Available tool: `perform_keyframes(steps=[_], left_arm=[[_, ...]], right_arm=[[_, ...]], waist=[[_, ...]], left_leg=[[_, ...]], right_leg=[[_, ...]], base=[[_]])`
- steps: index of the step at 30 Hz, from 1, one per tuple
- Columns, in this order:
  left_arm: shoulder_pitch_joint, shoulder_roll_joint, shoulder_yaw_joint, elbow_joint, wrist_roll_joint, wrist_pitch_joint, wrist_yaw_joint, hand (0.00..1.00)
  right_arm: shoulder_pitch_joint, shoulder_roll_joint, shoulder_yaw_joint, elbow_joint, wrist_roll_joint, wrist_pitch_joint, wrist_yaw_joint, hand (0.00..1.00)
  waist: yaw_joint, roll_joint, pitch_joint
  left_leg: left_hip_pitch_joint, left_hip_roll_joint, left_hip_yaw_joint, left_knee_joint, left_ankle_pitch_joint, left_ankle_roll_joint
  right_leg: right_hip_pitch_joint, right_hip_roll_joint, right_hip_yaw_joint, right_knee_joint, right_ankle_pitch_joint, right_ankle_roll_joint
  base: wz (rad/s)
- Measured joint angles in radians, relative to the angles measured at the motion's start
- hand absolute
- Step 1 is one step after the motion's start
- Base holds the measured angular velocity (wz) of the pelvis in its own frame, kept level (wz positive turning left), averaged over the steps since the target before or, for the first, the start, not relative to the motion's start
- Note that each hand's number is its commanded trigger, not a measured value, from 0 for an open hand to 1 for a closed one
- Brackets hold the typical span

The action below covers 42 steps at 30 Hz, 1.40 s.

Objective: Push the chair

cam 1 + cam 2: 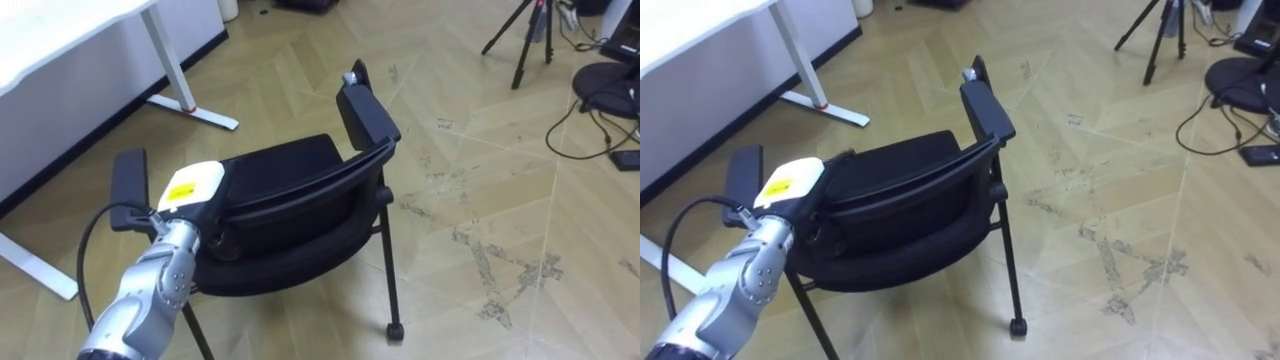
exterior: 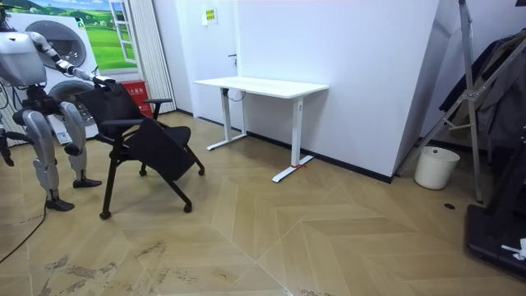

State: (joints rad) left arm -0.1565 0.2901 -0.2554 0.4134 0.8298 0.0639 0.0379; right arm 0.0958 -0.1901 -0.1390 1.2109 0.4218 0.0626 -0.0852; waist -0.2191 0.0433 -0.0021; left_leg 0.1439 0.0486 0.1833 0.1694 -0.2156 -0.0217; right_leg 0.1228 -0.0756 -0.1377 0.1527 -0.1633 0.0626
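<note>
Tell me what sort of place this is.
Probably a robot test room or lab dressed as an office: a white desk against a plain wall, a black chair on the wood-pattern floor, and a tripod standing nearby.

The left hand rests on the backrest of the black chair, near a white desk.

Matt black fabric chair; scuffed, satin wooden floor

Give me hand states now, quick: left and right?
Left hand: against the chair backrest; open or shut cannot be told.
Right hand: at the room view's left edge; cannot be told.
</note>
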Motion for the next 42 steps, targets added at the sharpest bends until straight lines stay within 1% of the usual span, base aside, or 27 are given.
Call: perform_keyframes(steps=[5, 7, 12, 18, 20, 22, 24, 26, 28, 30, 31, 33, 34, 35, 36, 37, 38, 39, 40, 41, 42], left_arm=[[-0.003, 0.024, -0.035, -0.003, 0.013, 0.0, -0.01, 1.0], [-0.003, 0.031, -0.039, -0.003, 0.013, 0.0, -0.008, 1.0], [-0.003, 0.031, -0.039, -0.006, 0.013, 0.012, 0.016, 1.0], [-0.003, 0.031, -0.039, -0.024, 0.013, 0.026, 0.024, 1.0], [-0.003, 0.031, -0.039, -0.025, 0.014, 0.026, 0.026, 1.0], [-0.003, 0.031, -0.039, -0.027, 0.016, 0.028, 0.026, 1.0], [-0.002, 0.031, -0.039, -0.033, 0.023, 0.033, 0.025, 1.0], [-0.002, 0.033, -0.039, -0.036, 0.029, 0.033, 0.025, 1.0], [-0.002, 0.037, -0.039, -0.037, 0.028, 0.034, 0.024, 1.0], [-0.003, 0.041, -0.039, -0.037, 0.029, 0.037, 0.024, 1.0], [-0.003, 0.043, -0.039, -0.039, 0.034, 0.039, 0.023, 1.0], [-0.002, 0.051, -0.038, -0.064, 0.045, 0.051, 0.004, 1.0], [-0.002, 0.055, -0.038, -0.074, 0.047, 0.055, -0.002, 1.0], [-0.002, 0.059, -0.038, -0.089, 0.051, 0.061, -0.011, 1.0], [-0.002, 0.059, -0.038, -0.092, 0.058, 0.061, -0.012, 1.0], [-0.001, 0.058, -0.039, -0.098, 0.069, 0.059, -0.015, 1.0], [-0.002, 0.06, -0.039, -0.105, 0.075, 0.057, -0.02, 1.0], [-0.002, 0.061, -0.039, -0.107, 0.076, 0.056, -0.022, 1.0], [-0.001, 0.065, -0.042, -0.116, 0.077, 0.057, -0.028, 1.0], [-0.001, 0.075, -0.045, -0.13, 0.076, 0.059, -0.038, 1.0], [-0.002, 0.081, -0.046, -0.148, 0.076, 0.063, -0.048, 1.0]], right_arm=[[-0.002, 0.0, 0.001, 0.0, 0.007, -0.001, 0.002, 0.0], [-0.004, 0.0, 0.001, 0.0, 0.007, 0.0, 0.007, 0.0], [-0.004, 0.001, 0.001, 0.0, 0.009, 0.0, 0.014, 0.0], [-0.004, 0.001, 0.001, 0.0, 0.009, 0.0, 0.018, 0.0], [-0.004, 0.001, 0.001, 0.0, 0.008, 0.0, 0.023, 0.0], [-0.004, 0.001, 0.001, -0.006, -0.01, 0.001, 0.023, 0.0], [-0.007, 0.001, 0.001, -0.011, -0.049, 0.001, 0.022, 0.0], [-0.008, 0.0, 0.0, -0.022, -0.102, 0.001, 0.007, 0.0], [-0.008, -0.003, -0.001, -0.057, -0.185, 0.001, -0.015, 0.0], [-0.019, -0.013, -0.001, -0.082, -0.255, 0.001, -0.03, 0.0], [-0.022, -0.025, -0.002, -0.107, -0.317, 0.001, -0.039, 0.0], [-0.031, -0.06, -0.004, -0.184, -0.461, 0.004, -0.058, 0.0], [-0.035, -0.072, -0.004, -0.211, -0.486, 0.004, -0.06, 0.0], [-0.045, -0.098, -0.004, -0.258, -0.531, 0.001, -0.067, 0.0], [-0.054, -0.112, -0.004, -0.273, -0.552, 0.0, -0.072, 0.0], [-0.071, -0.138, -0.004, -0.304, -0.59, -0.001, -0.083, 0.0], [-0.088, -0.159, -0.003, -0.338, -0.628, -0.004, -0.095, 0.0], [-0.099, -0.167, -0.003, -0.351, -0.638, -0.007, -0.101, 0.0], [-0.116, -0.177, -0.003, -0.388, -0.677, -0.009, -0.111, 0.0], [-0.127, -0.178, -0.002, -0.435, -0.727, -0.008, -0.114, 0.0], [-0.141, -0.178, 0.001, -0.476, -0.776, -0.008, -0.113, 0.0]], waist=[[-0.008, 0.017, -0.0001], [-0.014, 0.018, 0.0006], [-0.022, 0.015, 0.001], [-0.022, 0.011, 0.0014], [-0.021, 0.009, 0.0011], [-0.02, 0.007, 0.001], [-0.021, 0.002, 0.0035], [-0.019, -0.007, 0.0032], [-0.018, -0.012, 0.0051], [-0.02, -0.02, 0.0053], [-0.02, -0.025, 0.0048], [-0.017, -0.035, 0.0031], [-0.015, -0.039, 0.0044], [-0.01, -0.045, 0.0066], [-0.006, -0.048, 0.0054], [0.001, -0.059, 0.0056], [0.008, -0.063, 0.0035], [0.009, -0.065, 0.0029], [0.012, -0.069, 0.0002], [0.011, -0.074, -0.0017], [0.01, -0.079, 0.001]], left_leg=[[-0.002, 0.0, -0.001, -0.003, 0.0, 0.0], [-0.004, 0.0, -0.001, -0.003, 0.0, 0.0], [-0.012, 0.0, -0.001, -0.001, 0.0, 0.0], [-0.019, 0.0, -0.001, -0.001, 0.0, 0.0], [-0.02, 0.0, -0.001, -0.001, 0.0, 0.0], [-0.016, 0.0, 0.0, -0.002, 0.0, 0.0], [-0.012, 0.0, 0.0, -0.002, 0.0, 0.0], [-0.012, 0.0, 0.002, -0.003, 0.0, 0.0], [-0.012, 0.0, 0.006, -0.003, 0.0, 0.0], [-0.012, 0.0, 0.006, -0.002, 0.0, 0.0], [-0.012, 0.0, 0.006, -0.002, 0.0, 0.0], [-0.014, 0.0, 0.008, 0.0, 0.0, 0.0], [-0.015, 0.0, 0.008, 0.0, 0.0, 0.0], [-0.016, 0.0, 0.008, 0.001, 0.0, 0.0], [-0.017, 0.0, 0.008, 0.002, 0.0, 0.0], [-0.018, 0.001, 0.008, 0.003, 0.0, 0.0], [-0.018, 0.001, 0.009, 0.003, 0.0, 0.0], [-0.018, 0.001, 0.01, 0.003, 0.0, 0.0], [-0.02, 0.002, 0.013, 0.003, 0.0, 0.0], [-0.027, 0.003, 0.013, 0.006, 0.0, 0.0], [-0.031, 0.004, 0.012, 0.01, 0.0, 0.0]], right_leg=[[0.004, 0.0, -0.002, 0.0, 0.0, 0.0], [0.003, 0.0, -0.002, 0.0, 0.0, 0.0], [-0.004, 0.0, -0.002, -0.001, 0.0, 0.0], [-0.019, 0.0, -0.001, -0.002, -0.001, 0.0], [-0.02, 0.0, -0.001, -0.002, -0.001, 0.0], [-0.02, 0.0, 0.001, 0.001, -0.001, 0.0], [-0.018, 0.0, 0.002, 0.0, -0.001, 0.0], [-0.012, 0.0, 0.004, 0.002, -0.001, 0.0], [-0.011, 0.0, 0.008, 0.004, -0.001, 0.0], [-0.011, 0.0, 0.008, 0.005, -0.001, 0.0], [-0.011, 0.0, 0.008, 0.005, -0.001, 0.0], [-0.022, -0.001, 0.009, 0.01, -0.001, 0.0], [-0.026, -0.001, 0.009, 0.015, -0.001, 0.0], [-0.035, -0.001, 0.009, 0.017, -0.001, 0.0], [-0.036, -0.001, 0.009, 0.017, -0.001, 0.0], [-0.038, -0.001, 0.009, 0.019, -0.001, 0.0], [-0.038, -0.001, 0.01, 0.023, -0.001, -0.001], [-0.038, -0.001, 0.011, 0.023, -0.001, -0.001], [-0.038, -0.001, 0.012, 0.023, -0.001, -0.001], [-0.041, -0.001, 0.011, 0.026, -0.001, -0.001], [-0.048, -0.001, 0.012, 0.034, -0.001, -0.001]], base=[[0.0], [0.0], [0.0], [0.0], [0.0], [0.0], [0.0], [-0.03], [-0.05], [0.0], [0.0], [-0.02], [-0.04], [-0.03], [0.0], [0.0], [0.0], [-0.03], [0.0], [0.0], [0.0]])
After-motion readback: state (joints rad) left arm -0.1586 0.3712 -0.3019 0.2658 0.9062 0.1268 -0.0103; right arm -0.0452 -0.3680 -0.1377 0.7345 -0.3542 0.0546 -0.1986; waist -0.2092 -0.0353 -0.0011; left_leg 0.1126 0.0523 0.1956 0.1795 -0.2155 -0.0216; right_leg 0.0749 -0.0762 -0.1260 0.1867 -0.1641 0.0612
